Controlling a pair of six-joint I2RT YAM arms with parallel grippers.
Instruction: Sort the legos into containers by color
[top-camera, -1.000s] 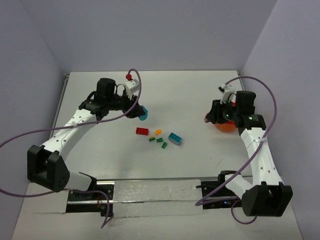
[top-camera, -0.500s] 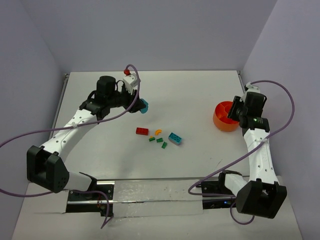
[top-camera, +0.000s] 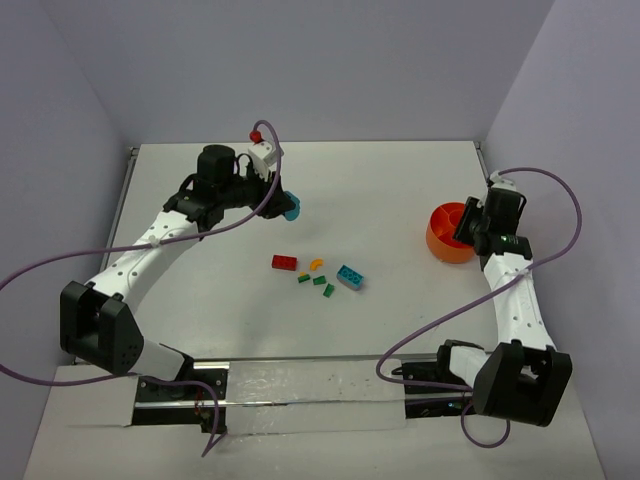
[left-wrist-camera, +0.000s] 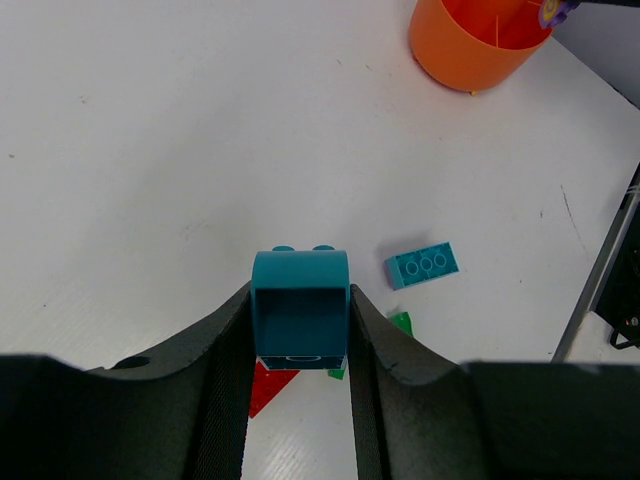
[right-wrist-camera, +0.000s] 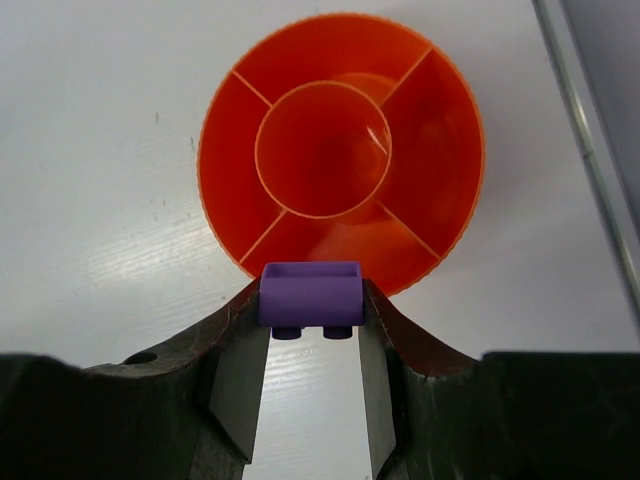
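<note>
two bricks pinched, bowl at the right pincer

left pincer (left-wrist-camera: 300, 345) is clenched on a teal arched brick (left-wrist-camera: 300, 300), its side walls between the jaws, held above the tabletop (left-wrist-camera: 150, 150). right pincer (right-wrist-camera: 311, 340) grips a purple brick (right-wrist-camera: 311, 290) just at the rim of the orange bowl (right-wrist-camera: 215, 110), whose compartments look bare. we judge these legos light, rigid and slick, so flat opposite sides are where to pinch. the others, a red brick (top-camera: 284, 262) among them, lie loose mid-tabletop.

Bowl (top-camera: 440, 244) right of brick cluster (top-camera: 320, 281), well apart.
</note>
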